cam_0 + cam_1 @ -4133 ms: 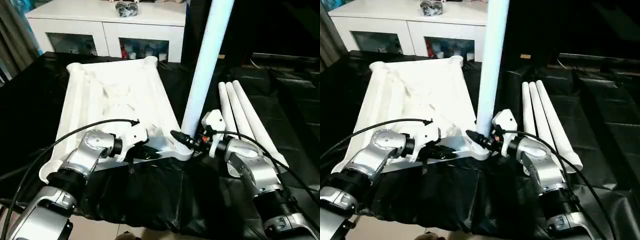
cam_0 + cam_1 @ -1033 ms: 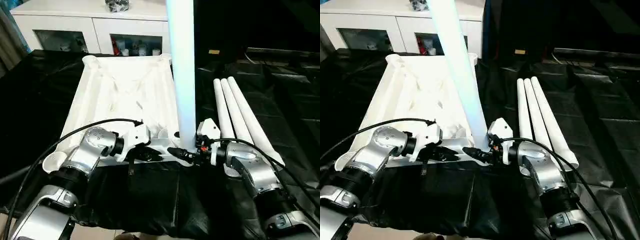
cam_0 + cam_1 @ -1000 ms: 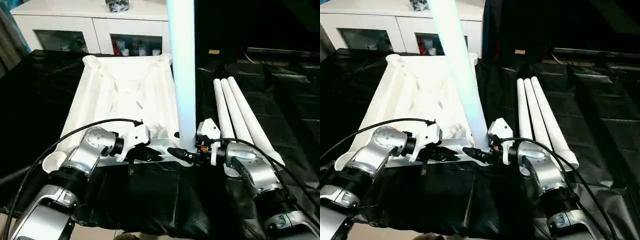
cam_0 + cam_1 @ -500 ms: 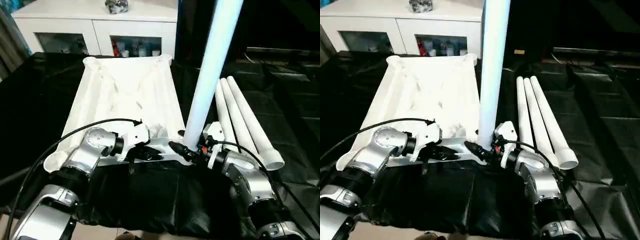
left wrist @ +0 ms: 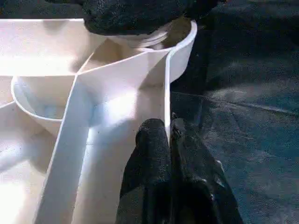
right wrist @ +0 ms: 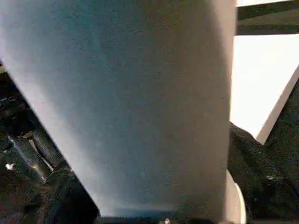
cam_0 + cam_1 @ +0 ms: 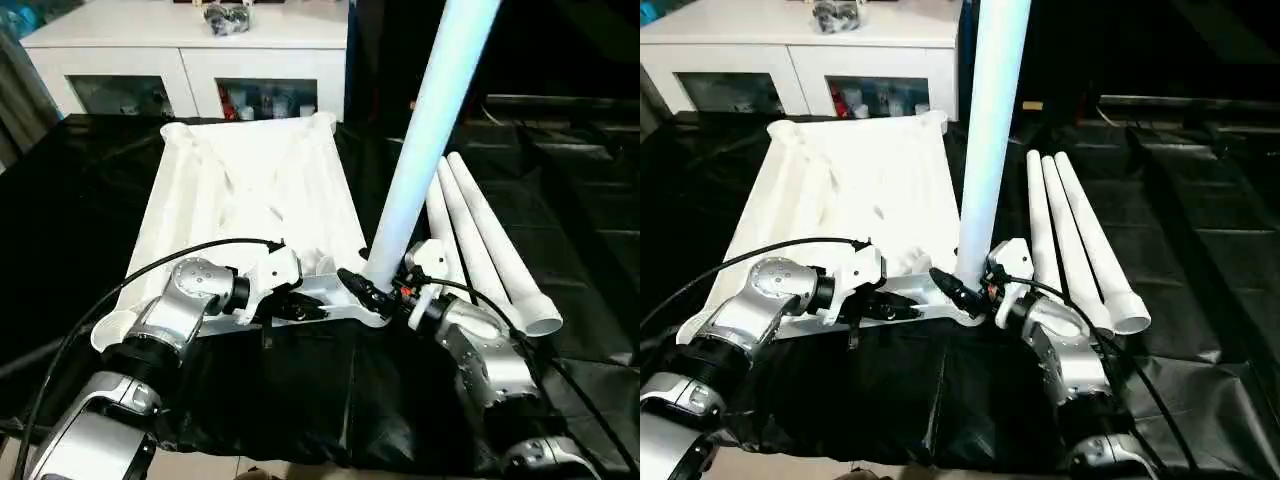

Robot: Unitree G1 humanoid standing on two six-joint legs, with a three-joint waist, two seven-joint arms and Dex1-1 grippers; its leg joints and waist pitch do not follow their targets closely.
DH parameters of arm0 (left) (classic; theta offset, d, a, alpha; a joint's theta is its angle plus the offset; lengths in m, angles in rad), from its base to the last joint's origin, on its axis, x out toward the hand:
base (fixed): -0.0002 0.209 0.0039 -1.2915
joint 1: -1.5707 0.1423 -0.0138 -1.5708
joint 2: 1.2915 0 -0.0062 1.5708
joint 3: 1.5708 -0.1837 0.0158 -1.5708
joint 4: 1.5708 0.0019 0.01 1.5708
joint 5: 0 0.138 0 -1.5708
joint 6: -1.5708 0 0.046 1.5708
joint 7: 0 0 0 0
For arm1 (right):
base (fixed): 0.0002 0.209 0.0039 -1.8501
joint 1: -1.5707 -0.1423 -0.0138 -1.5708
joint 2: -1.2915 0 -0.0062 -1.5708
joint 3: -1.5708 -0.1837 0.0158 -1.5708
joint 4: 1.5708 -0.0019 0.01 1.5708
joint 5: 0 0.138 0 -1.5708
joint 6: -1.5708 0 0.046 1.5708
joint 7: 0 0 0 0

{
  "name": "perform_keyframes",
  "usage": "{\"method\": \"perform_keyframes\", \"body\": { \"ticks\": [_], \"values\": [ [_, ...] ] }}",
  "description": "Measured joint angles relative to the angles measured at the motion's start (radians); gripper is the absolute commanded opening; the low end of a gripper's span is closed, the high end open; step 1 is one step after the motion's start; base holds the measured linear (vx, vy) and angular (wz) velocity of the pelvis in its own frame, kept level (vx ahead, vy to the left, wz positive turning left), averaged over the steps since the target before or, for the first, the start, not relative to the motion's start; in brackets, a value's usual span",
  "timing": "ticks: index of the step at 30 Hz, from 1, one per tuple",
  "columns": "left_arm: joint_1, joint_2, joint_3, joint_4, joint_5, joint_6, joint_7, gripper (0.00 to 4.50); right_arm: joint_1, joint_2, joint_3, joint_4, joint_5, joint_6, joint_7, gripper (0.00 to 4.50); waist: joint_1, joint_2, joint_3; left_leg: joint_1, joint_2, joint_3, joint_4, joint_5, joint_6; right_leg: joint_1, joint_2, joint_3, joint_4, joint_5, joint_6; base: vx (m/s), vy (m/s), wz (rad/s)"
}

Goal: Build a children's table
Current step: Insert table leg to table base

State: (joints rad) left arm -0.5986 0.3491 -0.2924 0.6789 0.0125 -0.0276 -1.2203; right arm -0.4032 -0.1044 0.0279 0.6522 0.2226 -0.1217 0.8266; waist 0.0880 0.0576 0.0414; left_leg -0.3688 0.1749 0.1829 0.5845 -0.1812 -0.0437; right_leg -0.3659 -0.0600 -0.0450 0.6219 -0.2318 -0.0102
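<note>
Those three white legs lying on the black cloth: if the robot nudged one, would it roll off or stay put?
The three spare legs are round tubes, so a nudged one would probably roll. They taper, so it would likely curve rather than run straight. The open end shows them hollow, so probably light, and the wrinkled black cloth may slow them.

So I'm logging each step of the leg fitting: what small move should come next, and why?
Probably let go of the rim with the left pincer and bring it over to the held leg, already at the near right corner socket. The leg leans away from the tabletop at its top, the right pincer grips its base, and the left pincer pinches the tabletop's near rim.
</note>
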Motion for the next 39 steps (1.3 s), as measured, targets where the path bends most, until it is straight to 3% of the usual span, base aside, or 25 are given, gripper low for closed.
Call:
{"method": "perform_keyframes", "body": {
  "ticks": [6,8,16,22,26,30,34,39],
  "values": [
    [0.0,-0.01,0.0,0.008,0.002,-0.005,0.025,0.0,-0.025,-0.01,-0.002,0.026,0.001,0.003,0.012,2.75,-0.002,-0.004,0.002,0.0,0.0,0.0,-0.001,0.0,0.0,-0.001,0.0,0.0,-0.001,0.0,0.0,0.0,0.0,0.0],
    [-0.002,-0.011,0.005,0.011,-0.002,0.0,0.025,0.44,-0.028,-0.014,-0.003,0.031,0.001,0.003,0.017,2.75,-0.003,-0.006,0.003,0.0,0.0,0.001,-0.002,0.0,0.0,-0.001,0.0,0.0,-0.001,0.0,0.0,0.0,0.0,0.0],
    [-0.072,0.037,0.121,-0.049,-0.129,0.039,-0.042,1.02,-0.034,-0.025,-0.007,0.038,0.004,0.013,0.051,2.75,0.0,-0.013,0.005,0.0,0.0,0.002,-0.005,0.0,0.0,-0.002,0.0,0.0,-0.003,0.0,0.0,0.0,0.0,0.0],
    [-0.079,0.044,0.154,-0.074,-0.199,0.095,-0.087,1.42,-0.045,-0.026,-0.008,0.036,0.013,0.038,0.078,2.75,-0.001,-0.013,0.005,-0.001,0.0,0.004,-0.006,0.0,0.0,-0.002,0.0,0.0,-0.007,0.0,0.0,0.0,0.0,0.0],
    [-0.1,0.004,0.213,-0.138,-0.31,0.22,-0.097,1.8,-0.055,-0.035,-0.018,0.031,0.026,0.07,0.103,2.75,0.004,-0.014,0.006,-0.003,0.0,0.004,-0.006,0.0,0.0,-0.004,0.0,0.0,-0.009,0.0,0.0,0.0,0.0,0.0],
    [-0.121,-0.05,0.222,-0.205,-0.385,0.295,-0.1,2.22,-0.059,-0.039,-0.017,0.016,0.04,0.099,0.135,2.75,0.005,-0.014,0.006,-0.007,0.0,0.007,-0.006,0.0,0.001,-0.007,-0.001,0.001,-0.009,0.0,0.0,0.0,0.0,0.0],
    [-0.121,-0.098,0.214,-0.211,-0.394,0.312,-0.08,2.44,-0.06,-0.053,-0.001,-0.015,0.046,0.135,0.169,2.75,0.003,-0.014,0.006,-0.017,0.001,0.007,-0.005,0.002,0.003,-0.017,0.0,0.0,-0.006,0.0,0.0,0.0,0.0,0.0],
    [-0.121,-0.139,0.208,-0.241,-0.43,0.381,-0.07,2.74,-0.059,-0.063,0.014,-0.046,0.054,0.18,0.21,2.75,0.003,-0.013,0.007,-0.022,0.002,0.007,-0.003,0.003,0.007,-0.021,0.0,-0.001,-0.005,0.0,0.0,0.0,0.0,0.0]
  ]
}}
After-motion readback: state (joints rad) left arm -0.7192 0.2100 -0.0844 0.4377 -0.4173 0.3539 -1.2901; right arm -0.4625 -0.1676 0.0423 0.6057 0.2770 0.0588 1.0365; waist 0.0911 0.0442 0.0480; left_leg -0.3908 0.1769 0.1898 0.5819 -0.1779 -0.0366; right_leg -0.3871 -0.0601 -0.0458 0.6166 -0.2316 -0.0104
